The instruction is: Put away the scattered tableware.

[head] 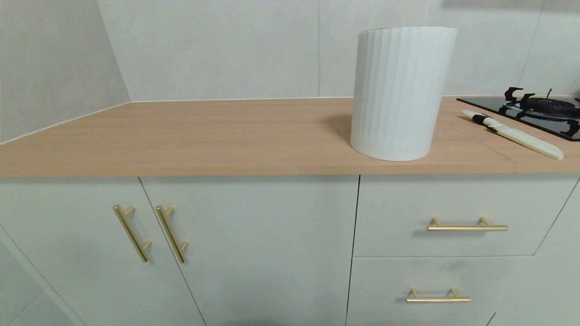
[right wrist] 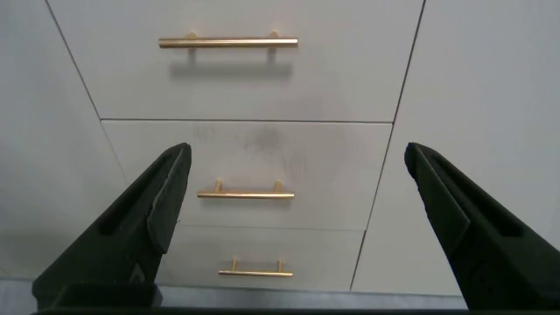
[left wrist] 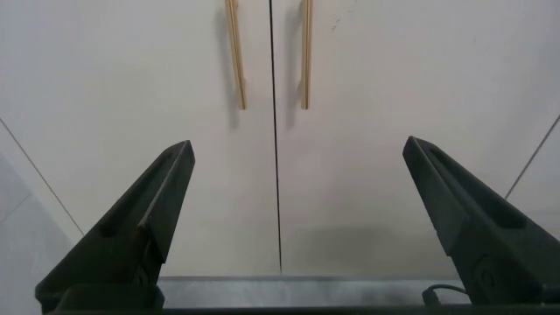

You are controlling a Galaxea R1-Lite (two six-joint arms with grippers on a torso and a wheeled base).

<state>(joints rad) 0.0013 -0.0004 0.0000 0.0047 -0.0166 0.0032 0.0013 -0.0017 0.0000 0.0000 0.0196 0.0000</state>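
Matt ribbed holder (head: 398, 90), wood-grain counter (head: 181, 136)

Wooden countertop (head: 204, 136), gas hob (head: 537, 112), white cabinets (head: 253, 249), drawers (head: 453, 199)

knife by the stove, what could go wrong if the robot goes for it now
The knife lies flat with its tip near the counter's front edge; a poor pinch might slide it off.
The tall white holder stands close beside it; a passing arm could tip it.
The open left claw and right claw face the cabinet fronts below; rising, they may catch the counter's lip.
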